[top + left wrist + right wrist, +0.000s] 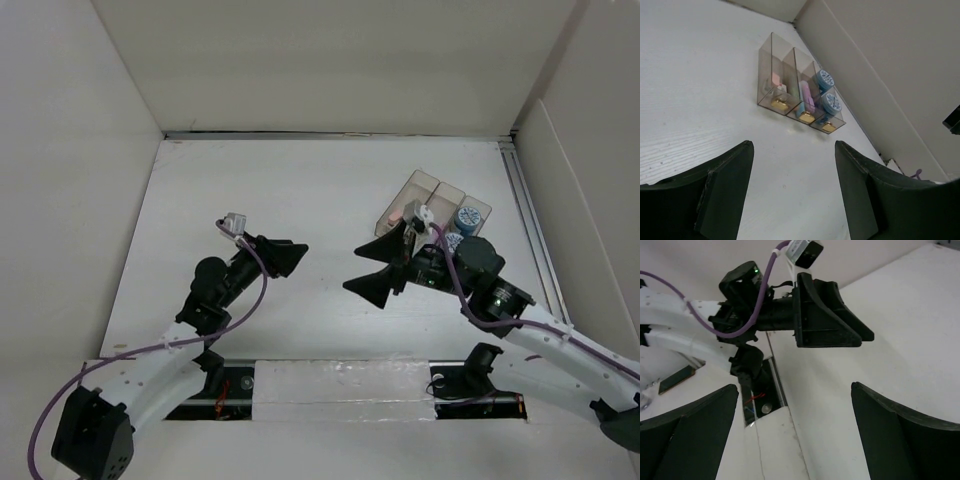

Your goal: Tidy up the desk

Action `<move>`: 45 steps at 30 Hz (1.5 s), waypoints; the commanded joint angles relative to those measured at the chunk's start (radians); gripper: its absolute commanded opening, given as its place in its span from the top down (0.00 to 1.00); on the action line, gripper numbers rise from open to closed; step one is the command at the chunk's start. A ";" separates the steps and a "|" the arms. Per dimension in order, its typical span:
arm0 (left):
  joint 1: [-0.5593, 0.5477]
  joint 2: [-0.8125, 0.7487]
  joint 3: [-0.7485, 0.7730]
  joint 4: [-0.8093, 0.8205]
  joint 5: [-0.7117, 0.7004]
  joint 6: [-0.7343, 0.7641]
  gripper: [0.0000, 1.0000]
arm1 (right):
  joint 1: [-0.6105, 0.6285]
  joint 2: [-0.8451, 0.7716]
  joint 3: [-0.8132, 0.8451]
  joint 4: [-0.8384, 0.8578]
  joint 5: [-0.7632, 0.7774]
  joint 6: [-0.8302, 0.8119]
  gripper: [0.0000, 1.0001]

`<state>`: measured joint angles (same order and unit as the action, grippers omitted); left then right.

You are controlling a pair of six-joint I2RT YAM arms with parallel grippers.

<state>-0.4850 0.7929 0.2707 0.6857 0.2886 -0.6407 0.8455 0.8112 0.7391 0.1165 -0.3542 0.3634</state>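
Note:
The desk (300, 180) is a flat white tabletop with white panel walls. My left gripper (285, 255) hovers left of centre, open and empty; in the left wrist view (794, 190) bare desk (700, 75) shows between its fingers. My right gripper (377, 268) is open and empty just in front of the clear three-compartment tray (412, 188), pointing toward the left arm. In the right wrist view (795, 435) it faces the left gripper (825, 315) over bare desk (900, 315).
The tray (769, 60) holds a pink block (776, 80), a pink-and-blue item (806, 97) and two blue round items (826, 79). A metal rail (530, 220) runs along the right edge. The arm bases and a slot (760, 390) line the near edge.

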 commanded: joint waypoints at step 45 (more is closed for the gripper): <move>-0.003 -0.678 0.326 -0.632 -0.351 0.012 0.39 | 0.076 -0.264 -0.098 0.282 -0.351 0.043 0.00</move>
<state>-0.4850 0.1322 0.5842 0.0383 -0.0719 -0.6270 0.9119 0.5579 0.6006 0.3485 -0.6712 0.3973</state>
